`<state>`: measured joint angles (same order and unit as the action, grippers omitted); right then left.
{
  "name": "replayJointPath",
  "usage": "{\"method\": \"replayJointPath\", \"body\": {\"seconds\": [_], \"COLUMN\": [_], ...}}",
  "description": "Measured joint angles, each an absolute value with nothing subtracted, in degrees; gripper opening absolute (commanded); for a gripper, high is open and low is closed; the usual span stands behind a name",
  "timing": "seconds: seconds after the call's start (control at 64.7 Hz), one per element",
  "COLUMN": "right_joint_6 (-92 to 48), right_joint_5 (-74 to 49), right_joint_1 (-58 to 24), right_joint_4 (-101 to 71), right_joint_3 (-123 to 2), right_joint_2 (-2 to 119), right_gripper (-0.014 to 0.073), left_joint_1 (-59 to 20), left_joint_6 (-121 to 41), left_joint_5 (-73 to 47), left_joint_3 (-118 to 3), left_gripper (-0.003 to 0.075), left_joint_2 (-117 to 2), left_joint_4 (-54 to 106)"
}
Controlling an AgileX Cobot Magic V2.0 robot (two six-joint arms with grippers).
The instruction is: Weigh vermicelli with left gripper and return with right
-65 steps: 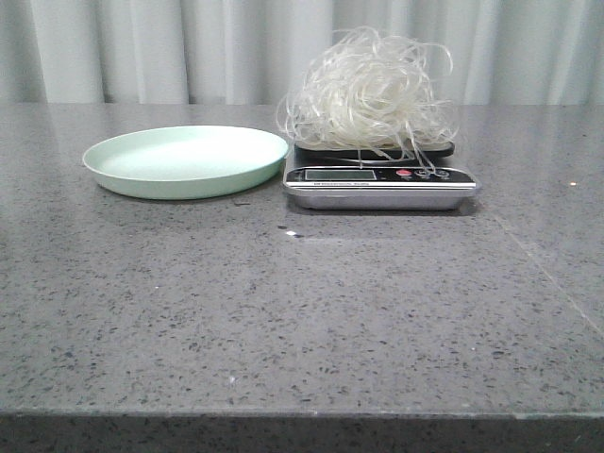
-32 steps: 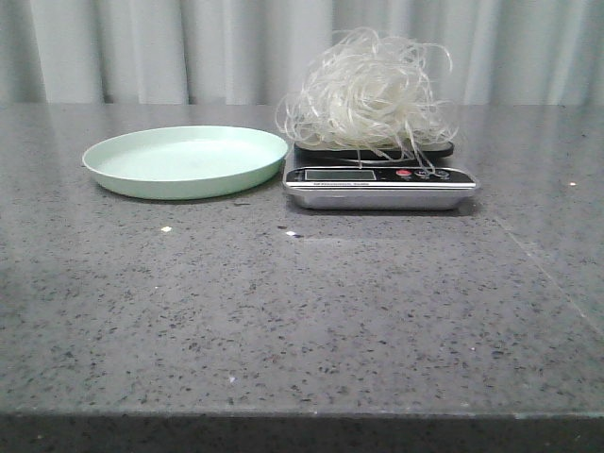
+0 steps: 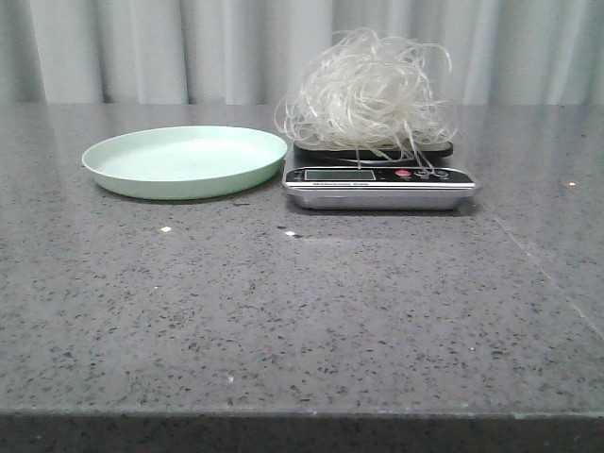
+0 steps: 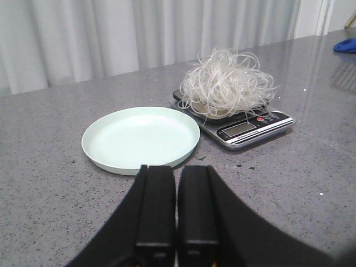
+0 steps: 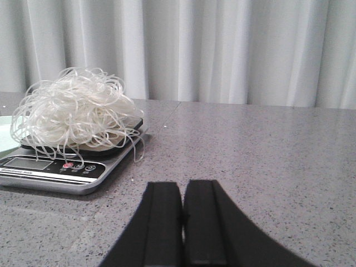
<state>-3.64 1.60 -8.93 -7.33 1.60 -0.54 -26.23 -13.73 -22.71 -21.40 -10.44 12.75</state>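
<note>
The vermicelli (image 3: 368, 94), a fluffy nest of whitish glassy strands, sits on the black platform of a silver kitchen scale (image 3: 380, 184) at the back middle of the table. It also shows in the left wrist view (image 4: 227, 86) and the right wrist view (image 5: 75, 114). The pale green plate (image 3: 185, 160) stands empty left of the scale. My left gripper (image 4: 177, 169) is shut and empty, back from the plate's near rim (image 4: 139, 164). My right gripper (image 5: 182, 186) is shut and empty, to the right of the scale (image 5: 53, 172). Neither gripper shows in the front view.
A few small pale crumbs (image 3: 166, 229) lie on the grey speckled table in front of the plate and scale. A white curtain (image 3: 189, 47) hangs behind the table. A blue object (image 4: 345, 45) lies at the far edge in the left wrist view.
A shadow over the front left of the table has gone, and a pale crumb in front of the plate has come into sight. The vermicelli, scale and plate have not moved.
</note>
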Motion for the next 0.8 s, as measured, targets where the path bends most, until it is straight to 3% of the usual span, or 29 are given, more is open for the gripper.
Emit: {"method": "replayJointPath", "body": {"seconds": [0.278, 0.402, 0.572, 0.804], "right_joint_6": [-3.0, -1.6, -1.5, -1.4], "right_joint_5": [10.4, -0.7, -15.3, -19.0], "right_joint_1": [-8.9, -8.9, -8.9, -8.9], "right_joint_4": [-7.3, -7.5, -7.5, -7.5], "right_joint_3": [0.8, -7.7, -20.7, -27.1], "right_joint_2": [-0.5, 1.7, 14.3, 28.6], "right_gripper": [0.0168, 0.0168, 0.0168, 0.0168], "left_joint_1": [-26.2, -26.2, -26.2, -26.2], "left_joint_6": [-13.7, -13.7, -13.7, -13.7], "left_joint_5": [-22.0, -21.8, -21.0, -20.8], "left_joint_3": [-21.3, -21.3, -21.3, -21.3], "left_gripper": [0.0127, 0.0127, 0.0127, 0.0127], "left_joint_2": [-10.3, -10.3, -10.3, -10.3], "left_joint_4": [13.1, 13.1, 13.2, 13.2]}}
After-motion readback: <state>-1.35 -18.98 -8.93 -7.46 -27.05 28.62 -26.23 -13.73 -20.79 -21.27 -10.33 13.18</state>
